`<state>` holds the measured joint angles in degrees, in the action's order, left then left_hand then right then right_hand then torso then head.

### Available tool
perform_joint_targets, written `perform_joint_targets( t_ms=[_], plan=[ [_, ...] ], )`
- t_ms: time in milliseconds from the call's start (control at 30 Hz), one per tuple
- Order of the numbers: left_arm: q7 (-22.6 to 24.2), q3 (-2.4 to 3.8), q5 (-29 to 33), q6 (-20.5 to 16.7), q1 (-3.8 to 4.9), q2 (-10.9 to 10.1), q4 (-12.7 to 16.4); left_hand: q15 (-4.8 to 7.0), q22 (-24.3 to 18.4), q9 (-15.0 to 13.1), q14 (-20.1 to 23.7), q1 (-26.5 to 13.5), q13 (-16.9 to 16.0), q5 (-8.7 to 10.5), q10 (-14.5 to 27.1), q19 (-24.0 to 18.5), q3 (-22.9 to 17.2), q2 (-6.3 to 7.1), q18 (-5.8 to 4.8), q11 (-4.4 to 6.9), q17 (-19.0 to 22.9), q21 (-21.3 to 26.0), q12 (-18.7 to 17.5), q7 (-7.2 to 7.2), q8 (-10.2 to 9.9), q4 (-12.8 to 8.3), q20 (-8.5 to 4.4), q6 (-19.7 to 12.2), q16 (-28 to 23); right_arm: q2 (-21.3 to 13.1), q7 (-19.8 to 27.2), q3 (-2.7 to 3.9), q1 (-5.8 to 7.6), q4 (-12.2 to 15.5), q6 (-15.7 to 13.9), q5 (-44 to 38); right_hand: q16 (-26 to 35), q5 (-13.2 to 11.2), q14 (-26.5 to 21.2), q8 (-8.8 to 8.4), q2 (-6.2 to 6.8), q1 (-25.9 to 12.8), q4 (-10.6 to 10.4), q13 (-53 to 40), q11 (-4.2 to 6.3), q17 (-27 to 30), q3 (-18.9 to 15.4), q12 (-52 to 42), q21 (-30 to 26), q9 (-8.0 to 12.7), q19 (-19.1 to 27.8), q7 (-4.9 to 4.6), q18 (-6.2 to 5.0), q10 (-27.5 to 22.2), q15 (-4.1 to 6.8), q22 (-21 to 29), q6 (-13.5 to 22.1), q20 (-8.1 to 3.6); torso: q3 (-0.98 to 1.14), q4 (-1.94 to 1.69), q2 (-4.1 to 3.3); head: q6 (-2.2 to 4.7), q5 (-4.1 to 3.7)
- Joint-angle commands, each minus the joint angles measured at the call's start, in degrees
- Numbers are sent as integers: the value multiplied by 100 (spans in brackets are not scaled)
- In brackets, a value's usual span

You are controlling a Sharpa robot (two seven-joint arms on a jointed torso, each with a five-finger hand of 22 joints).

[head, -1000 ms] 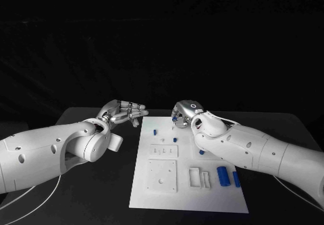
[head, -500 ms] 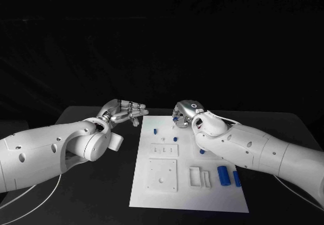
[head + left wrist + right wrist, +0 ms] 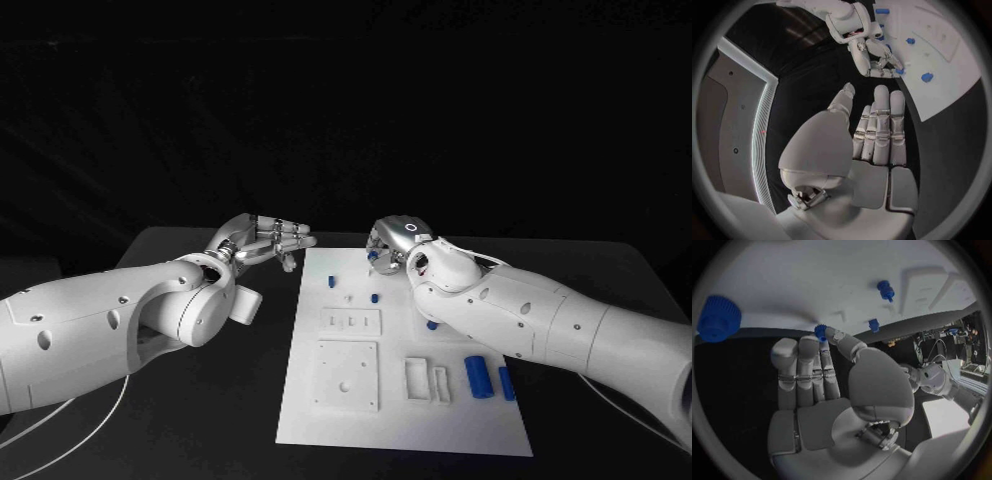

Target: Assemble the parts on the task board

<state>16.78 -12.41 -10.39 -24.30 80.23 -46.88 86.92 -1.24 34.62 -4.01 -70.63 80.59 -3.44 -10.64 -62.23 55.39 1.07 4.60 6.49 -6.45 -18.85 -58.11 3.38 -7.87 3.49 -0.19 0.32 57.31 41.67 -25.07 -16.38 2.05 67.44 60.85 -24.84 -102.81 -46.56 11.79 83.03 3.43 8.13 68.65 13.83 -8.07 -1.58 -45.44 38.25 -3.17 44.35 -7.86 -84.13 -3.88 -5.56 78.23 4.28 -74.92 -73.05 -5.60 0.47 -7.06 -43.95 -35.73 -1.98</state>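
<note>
Board: the white task board point(image 3: 404, 400) lies mid-frame, running down to the lower middle of the head view
Parts: two blue cylinders point(image 3: 477, 375) lie at the board's lower right; small blue pegs point(image 3: 330, 281) stand near its top edge
Right hand: the right hand point(image 3: 389, 240) is at the board's upper edge, its fingertips at a small blue knob point(image 3: 820, 332); whether it pinches the knob I cannot tell
Left hand: the left hand point(image 3: 267, 238), upper left of the board, holds nothing, fingers straight and close together
Risk: my guess is a shallow fingertip hold could let the knob slip or tip on lifting
</note>
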Motion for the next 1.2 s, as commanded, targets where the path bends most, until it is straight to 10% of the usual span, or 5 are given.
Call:
perform_joint_targets(
  t_ms=[33,467,800,1200],
  plan=[
    [39,6,-8,66,31,5,21,-14,6,-7,38,11,-9,-2,41,-47,-1,-12,116,0,7,1,14,13,13,-25,12,-42,25,23,44,-13,-29,-63,153,-57,-14,1,-9,25,-79,62,-6,-301,139,6,-49,-31,-51,3,-282,-8,-79,143,29,-194,-7,-26,-1,-18,-11,-19,26],
    [31,6,-8,77,39,29,12,-16,13,-5,40,15,-9,10,55,-47,0,-7,116,-4,9,9,13,7,12,-29,14,-54,22,89,143,-27,-36,-184,335,121,-14,-393,-35,20,-143,74,-119,203,-8,26,-279,-24,-222,232,-269,-119,-91,-258,-92,-211,374,88,-11,-4,-11,-35,74],
    [23,6,-8,82,41,36,3,-19,15,-5,44,15,-9,9,71,-50,-4,-2,117,-8,12,13,13,8,13,-24,16,-64,18,70,160,-31,-35,-168,172,283,53,-543,-52,20,110,-55,-267,442,-202,146,-557,-21,-638,370,-272,-164,-166,-880,-233,-43,710,225,-5,-1,-6,-27,82],
    [29,6,-8,59,42,2,-15,-22,16,-4,46,20,-9,9,92,-53,-11,14,117,-12,18,21,13,16,12,-18,20,-81,8,-256,62,-25,-27,301,-205,422,45,-596,-13,20,234,197,-573,437,-303,420,-1738,-22,-897,374,-285,-142,-287,-1289,-289,300,967,294,0,56,13,31,89]
  ],
)
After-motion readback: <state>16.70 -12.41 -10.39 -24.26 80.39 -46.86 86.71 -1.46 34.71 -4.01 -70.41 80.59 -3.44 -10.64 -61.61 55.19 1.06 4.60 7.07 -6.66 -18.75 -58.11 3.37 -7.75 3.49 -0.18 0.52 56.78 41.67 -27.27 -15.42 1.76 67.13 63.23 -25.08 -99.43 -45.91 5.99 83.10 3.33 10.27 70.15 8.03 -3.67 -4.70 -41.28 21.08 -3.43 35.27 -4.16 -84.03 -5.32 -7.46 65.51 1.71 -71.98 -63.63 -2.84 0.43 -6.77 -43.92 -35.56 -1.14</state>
